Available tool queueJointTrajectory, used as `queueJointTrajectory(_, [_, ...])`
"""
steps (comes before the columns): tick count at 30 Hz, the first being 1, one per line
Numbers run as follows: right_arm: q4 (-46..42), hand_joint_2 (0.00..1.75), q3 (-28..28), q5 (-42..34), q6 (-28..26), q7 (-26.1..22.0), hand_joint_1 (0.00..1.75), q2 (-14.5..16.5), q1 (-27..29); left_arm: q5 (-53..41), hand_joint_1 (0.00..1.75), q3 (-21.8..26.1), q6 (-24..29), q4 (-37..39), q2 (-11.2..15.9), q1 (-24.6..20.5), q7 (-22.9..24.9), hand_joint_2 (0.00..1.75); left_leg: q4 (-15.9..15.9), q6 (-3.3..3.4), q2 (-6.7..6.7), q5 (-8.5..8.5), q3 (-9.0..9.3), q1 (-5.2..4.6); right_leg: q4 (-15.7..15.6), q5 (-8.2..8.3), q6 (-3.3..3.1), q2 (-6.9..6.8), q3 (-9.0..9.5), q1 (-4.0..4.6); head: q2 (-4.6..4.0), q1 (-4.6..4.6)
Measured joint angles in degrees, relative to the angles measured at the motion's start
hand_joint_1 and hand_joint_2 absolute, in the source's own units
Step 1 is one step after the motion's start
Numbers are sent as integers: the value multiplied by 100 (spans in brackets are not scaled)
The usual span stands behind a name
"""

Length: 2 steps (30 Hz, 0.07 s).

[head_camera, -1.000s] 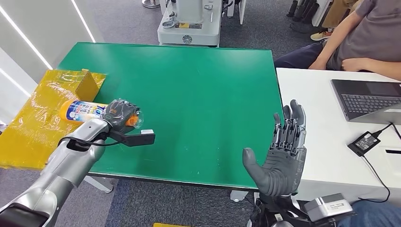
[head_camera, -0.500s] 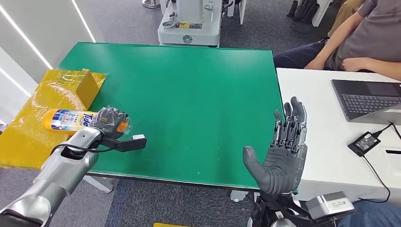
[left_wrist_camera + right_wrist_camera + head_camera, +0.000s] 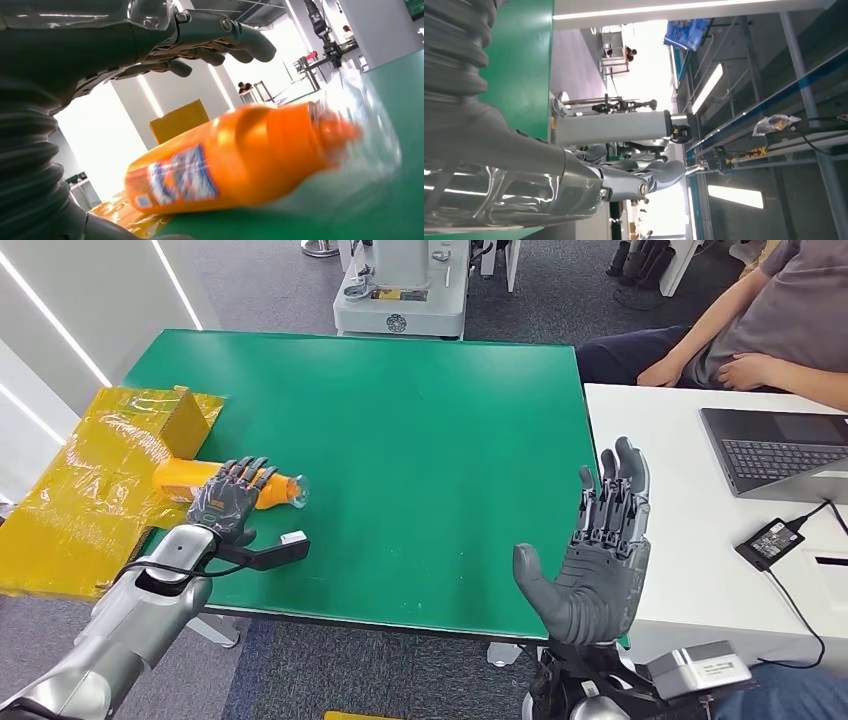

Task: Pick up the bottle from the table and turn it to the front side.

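a: lying on its side near the left edge of the green table (image 3: 430,430), the orange bottle (image 3: 205,480) is resting partly on the yellow box (image 3: 95,470).
b: and the left hand (image 3: 228,502) is holding it?
a: no, its fingers (image 3: 225,45) are spreading apart over the bottle, gripping nothing.
b: the right hand (image 3: 598,555)?
a: it is standing upright at the table's right front corner, fingers apart, holding nothing. a person (image 3: 760,320) is sitting behind the white desk (image 3: 680,500).

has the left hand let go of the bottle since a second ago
Yes. The left hand now hangs open above the bottle, which lies on the green table beside the yellow box.
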Motion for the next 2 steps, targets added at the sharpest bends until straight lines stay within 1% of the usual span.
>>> queueJointTrajectory(2, [17,175,0,-3,21,0,0,12,-17,-4,0,0,-3,6,0,15,19,175,0,0,0,0,0,0,0,0,0,0,0,0,0,0])
